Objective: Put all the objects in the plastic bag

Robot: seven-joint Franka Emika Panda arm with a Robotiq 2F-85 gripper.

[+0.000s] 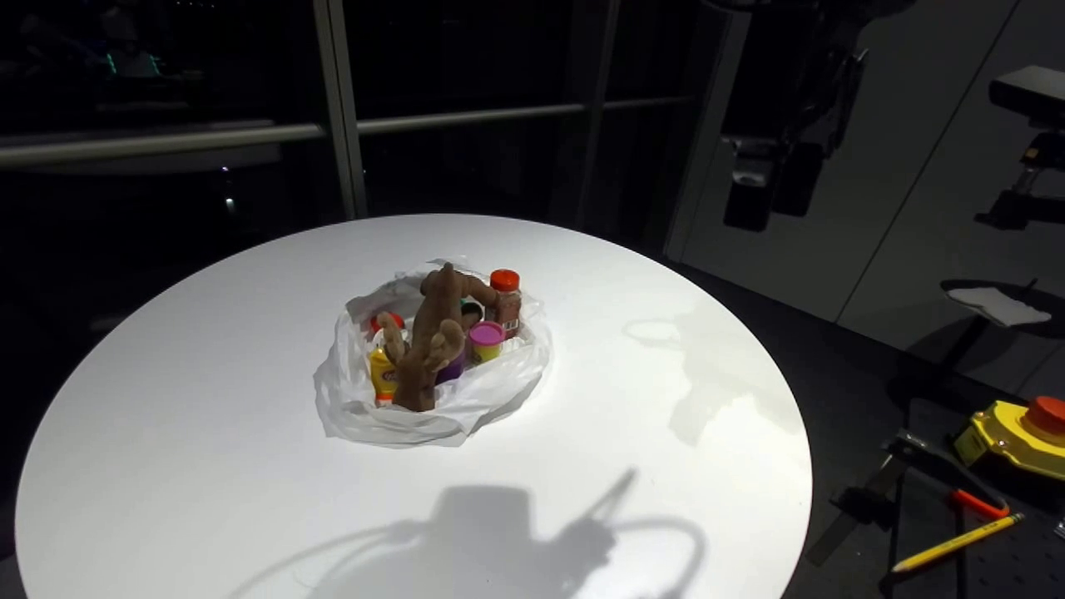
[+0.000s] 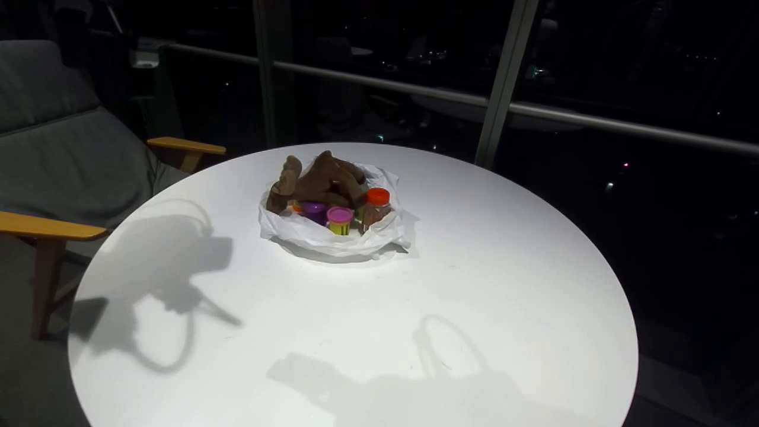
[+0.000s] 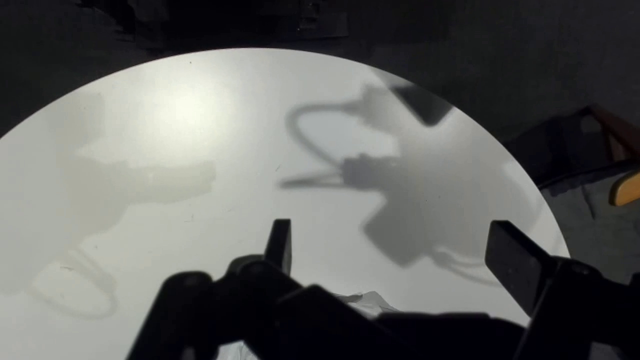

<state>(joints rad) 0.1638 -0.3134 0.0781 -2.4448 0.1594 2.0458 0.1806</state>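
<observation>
In an exterior view, the wrinkled, whitish, translucent plastic bag [image 1: 428,426] sits spread out around its load on the round white table [image 1: 208,416], and all I can make out for packing lies within its rim. Uppermost is the brown figure [image 1: 437,314] with stubby prongs and a curved limb, its material unclear to me; around it are the clear jar [image 1: 507,314] with an orange-red lid, upright at the bag's two o'clock, the small yellow tub [image 1: 485,353] with a flat pink lid just beside it, and the yellow container [image 1: 383,372] with an orange end at eight. I judge the filling done, leaving me to back away, or perhaps to gather up the bag. Either choice turns on one direction: there the bag lies at about eight o'clock from my black gripper [image 1: 770,215], lower and well apart. The bag is roundish, with no long axis to line up to; the brown figure's own runs from just past twelve to just past six. In the wrist view my fingers [image 3: 515,265] stand wide apart, holding nothing, and the bag lies at about six o'clock from the gap between them, mostly hidden by my gripper, with only scraps of its film showing. To reach it, I think, I would have to travel toward that six before descending.
</observation>
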